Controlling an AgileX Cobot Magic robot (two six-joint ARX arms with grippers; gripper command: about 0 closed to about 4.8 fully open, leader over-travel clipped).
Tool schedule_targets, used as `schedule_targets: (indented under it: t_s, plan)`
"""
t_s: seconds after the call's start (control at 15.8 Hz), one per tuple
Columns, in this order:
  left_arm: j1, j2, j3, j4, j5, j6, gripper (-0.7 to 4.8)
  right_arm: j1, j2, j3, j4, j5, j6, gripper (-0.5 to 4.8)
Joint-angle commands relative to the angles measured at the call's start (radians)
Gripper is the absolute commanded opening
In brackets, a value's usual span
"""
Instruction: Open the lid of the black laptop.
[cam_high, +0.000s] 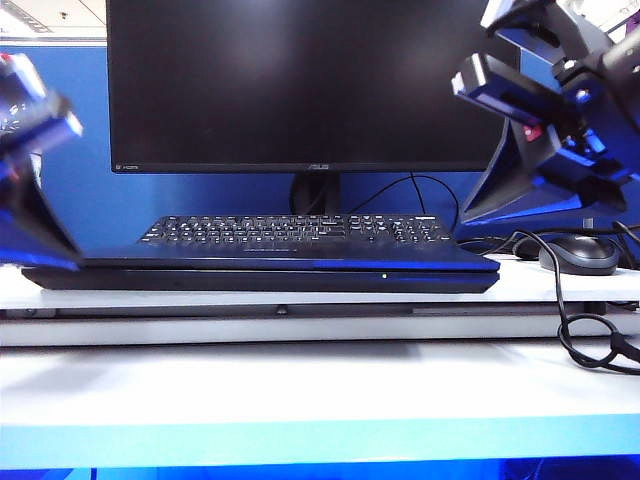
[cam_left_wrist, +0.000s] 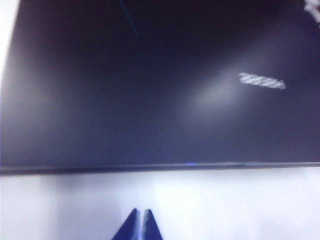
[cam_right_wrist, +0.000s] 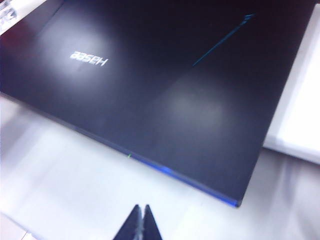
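The black laptop (cam_high: 260, 272) lies closed and flat on the white counter (cam_high: 300, 380), centred, wide edge toward the near side. The lid (cam_high: 290, 262) sits down on the base; a small white indicator light shows on the front edge, right of centre. Behind it: separate black keyboard (cam_high: 295, 229), then the ASUS monitor (cam_high: 300, 85), screen dark. A black mouse (cam_high: 578, 254) sits at the right, with a looped black cable (cam_high: 590, 340) near it.

Left gripper (cam_left_wrist: 140, 220): fingers pressed together, tips meeting, held above bare counter just near of the laptop's front edge, not touching it. In the exterior view this arm is a blur at the far left edge.

Right gripper (cam_right_wrist: 140, 220): fingers likewise pressed together, above the counter near the laptop's front right corner, apart from it. The right wrist view shows the "Hasee" logo (cam_right_wrist: 89, 59) on the lid's outer face. In the exterior view the right arm (cam_high: 560, 110) is raised at upper right.
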Motion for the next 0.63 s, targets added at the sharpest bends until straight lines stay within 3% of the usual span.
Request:
schedule_targets:
  t_s: [0.06, 0.63]
  plan:
    - [0.000, 0.095, 0.003, 0.147, 0.027, 0.005, 0.24, 0.000, 0.017, 0.003, 0.030, 0.003, 0.000, -0.01]
    - [0.000, 0.214, 0.003, 0.230, 0.057, 0.016, 0.25, -0.006, 0.097, 0.003, 0.062, 0.025, -0.004, -0.01]
